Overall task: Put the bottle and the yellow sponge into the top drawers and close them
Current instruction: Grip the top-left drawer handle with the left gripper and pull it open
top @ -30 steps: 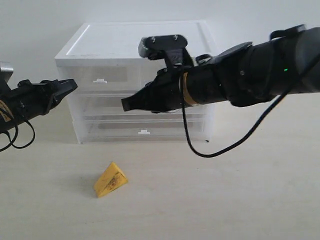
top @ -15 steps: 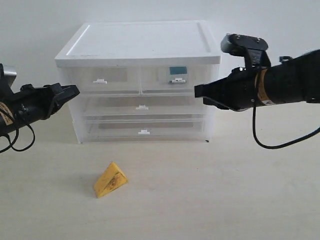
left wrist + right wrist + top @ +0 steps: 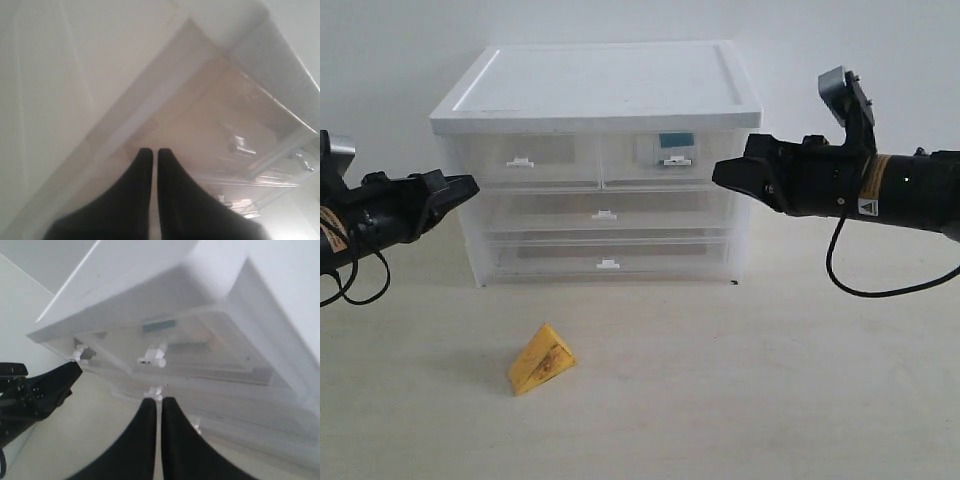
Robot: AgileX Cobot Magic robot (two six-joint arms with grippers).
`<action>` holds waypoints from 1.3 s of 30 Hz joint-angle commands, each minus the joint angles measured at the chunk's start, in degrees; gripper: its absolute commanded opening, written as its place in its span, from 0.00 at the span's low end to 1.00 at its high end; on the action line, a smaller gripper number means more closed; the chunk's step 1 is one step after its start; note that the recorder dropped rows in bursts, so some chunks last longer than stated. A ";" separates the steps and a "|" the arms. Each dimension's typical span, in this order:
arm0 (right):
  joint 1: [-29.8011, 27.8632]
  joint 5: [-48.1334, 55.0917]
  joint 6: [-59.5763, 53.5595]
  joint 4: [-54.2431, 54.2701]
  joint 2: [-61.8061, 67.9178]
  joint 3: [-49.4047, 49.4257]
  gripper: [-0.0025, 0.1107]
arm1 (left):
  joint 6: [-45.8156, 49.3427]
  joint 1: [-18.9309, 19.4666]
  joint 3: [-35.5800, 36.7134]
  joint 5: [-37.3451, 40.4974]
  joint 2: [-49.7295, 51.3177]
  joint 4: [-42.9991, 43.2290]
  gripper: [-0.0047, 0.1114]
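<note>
Lying below left end effector (image 3: 470,184), right end effector (image 3: 717,172), both pressed together: yellow sponge (image 3: 540,360).

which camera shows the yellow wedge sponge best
The exterior view: the small yellow wedge-shaped sponge lies whole and unobstructed on the table in front of the white plastic drawer cabinet. Neither wrist view shows it; both face the cabinet.

white cabinet (image 3: 600,85), 2 full-width drawers (image 3: 550,216), beige table (image 3: 770,400)
</note>
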 commanded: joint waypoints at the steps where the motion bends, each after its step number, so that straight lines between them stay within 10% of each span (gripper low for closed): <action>1: -0.38 -0.66 -5.04 6.49 0.68 -0.22 0.02 | -0.39 0.08 -0.41 -0.87 -0.11 0.01 0.07; 13: -0.38 -0.82 -4.78 7.40 0.68 -0.22 0.02 | -17.68 -1.69 -4.75 -2.86 -0.11 7.11 0.09; 22: -0.38 -0.93 -4.78 7.14 0.68 -0.22 0.02 | -23.22 -1.69 -4.75 -2.43 -0.11 10.44 0.50; 39: -0.38 -0.70 -5.17 7.03 0.68 -0.22 0.02 | -28.33 -4.57 -10.09 0.44 -0.11 13.28 0.51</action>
